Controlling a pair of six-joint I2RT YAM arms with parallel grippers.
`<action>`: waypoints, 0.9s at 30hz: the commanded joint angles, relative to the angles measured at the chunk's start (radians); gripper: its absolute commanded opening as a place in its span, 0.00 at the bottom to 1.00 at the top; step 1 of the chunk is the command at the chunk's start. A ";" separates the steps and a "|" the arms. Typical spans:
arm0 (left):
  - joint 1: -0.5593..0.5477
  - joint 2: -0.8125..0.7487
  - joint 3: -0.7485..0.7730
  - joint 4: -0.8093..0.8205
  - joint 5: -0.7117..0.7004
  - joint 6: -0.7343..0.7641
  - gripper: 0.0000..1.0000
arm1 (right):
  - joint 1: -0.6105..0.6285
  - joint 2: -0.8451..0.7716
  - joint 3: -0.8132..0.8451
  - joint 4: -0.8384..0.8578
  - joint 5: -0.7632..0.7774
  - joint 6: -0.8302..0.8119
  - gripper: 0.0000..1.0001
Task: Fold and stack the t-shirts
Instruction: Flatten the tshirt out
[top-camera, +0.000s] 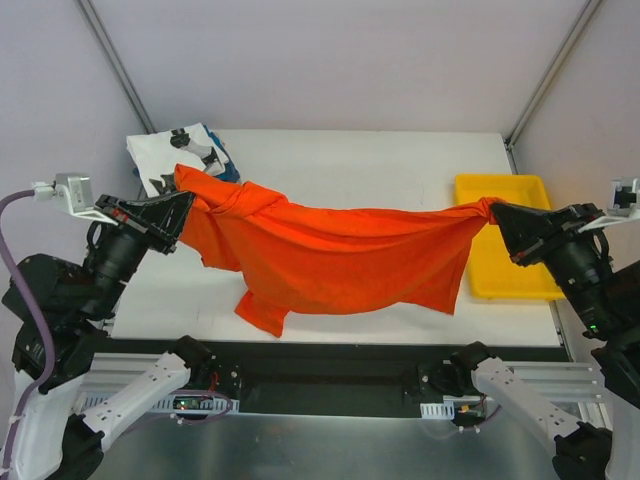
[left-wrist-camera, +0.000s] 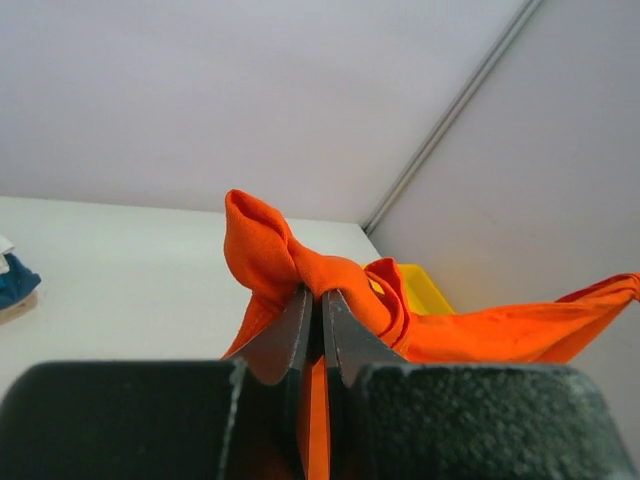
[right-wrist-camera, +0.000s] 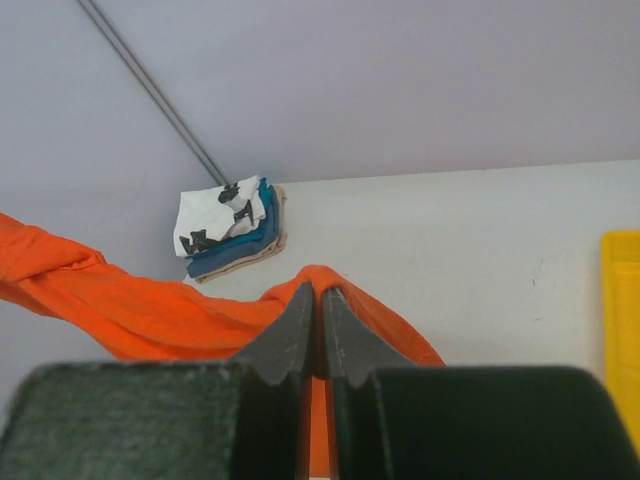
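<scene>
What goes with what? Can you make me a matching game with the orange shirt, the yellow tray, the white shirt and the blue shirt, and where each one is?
Things:
1. orange tee
2. yellow tray
3. white tee with black prints
4. blue tee

Places:
a. on top, at the table's far left corner
b. stretched wide across the middle
c. on the right side
d. right under the white one

Pairs: 1-b, 2-c, 3-a, 4-d
</scene>
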 joint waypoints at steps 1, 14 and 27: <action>-0.005 -0.049 0.072 0.032 0.086 0.005 0.00 | -0.004 -0.036 0.062 0.055 -0.111 -0.017 0.01; -0.005 0.007 0.316 0.001 0.313 -0.012 0.00 | -0.003 -0.105 0.170 0.013 -0.161 -0.018 0.02; 0.006 0.436 0.140 0.130 -0.491 0.227 0.05 | -0.012 0.208 -0.063 0.140 0.597 -0.258 0.08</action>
